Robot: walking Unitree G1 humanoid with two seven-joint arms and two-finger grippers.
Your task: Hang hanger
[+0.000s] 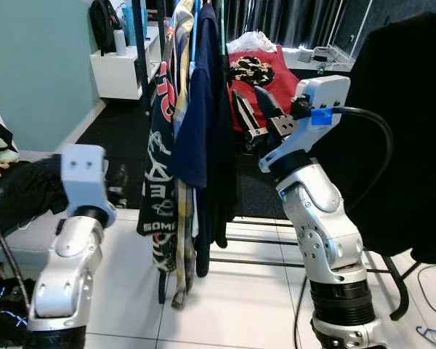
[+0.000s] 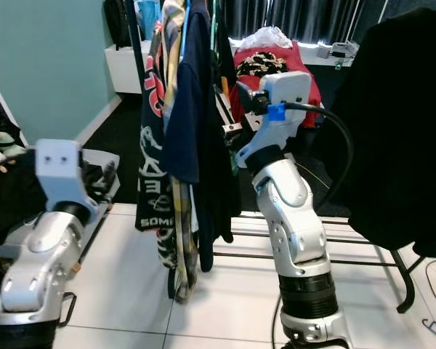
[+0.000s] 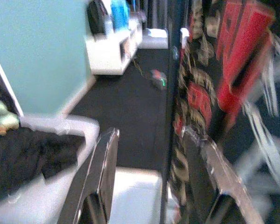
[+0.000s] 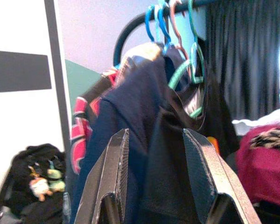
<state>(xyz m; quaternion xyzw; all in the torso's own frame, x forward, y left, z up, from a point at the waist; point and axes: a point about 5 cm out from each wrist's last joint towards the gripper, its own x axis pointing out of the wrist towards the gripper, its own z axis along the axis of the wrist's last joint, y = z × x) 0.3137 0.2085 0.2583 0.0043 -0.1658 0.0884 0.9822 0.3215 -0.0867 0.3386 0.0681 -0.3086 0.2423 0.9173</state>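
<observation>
A clothes rack stands before me, its dark rail (image 4: 130,23) carrying several blue, pink and green hangers (image 4: 177,32). From them hang a navy shirt (image 1: 196,123), a black garment (image 1: 221,160) and a black-and-red printed one (image 1: 158,167). My right gripper (image 1: 256,113) is raised beside the rack at about shirt-shoulder height. It is open, its fingers (image 4: 109,182) point at the navy and black garments, and nothing lies between them. My left gripper (image 3: 154,186) is low on the left, open and empty, near the printed garment.
A large black garment (image 1: 407,145) hangs close on the right. The rack's base bars (image 1: 261,240) cross the white tiles. A grey tub with black cloth (image 1: 29,196) sits at the left. A red bed (image 1: 258,83) and a white shelf (image 1: 127,69) lie behind. A hanger (image 1: 432,338) is on the floor.
</observation>
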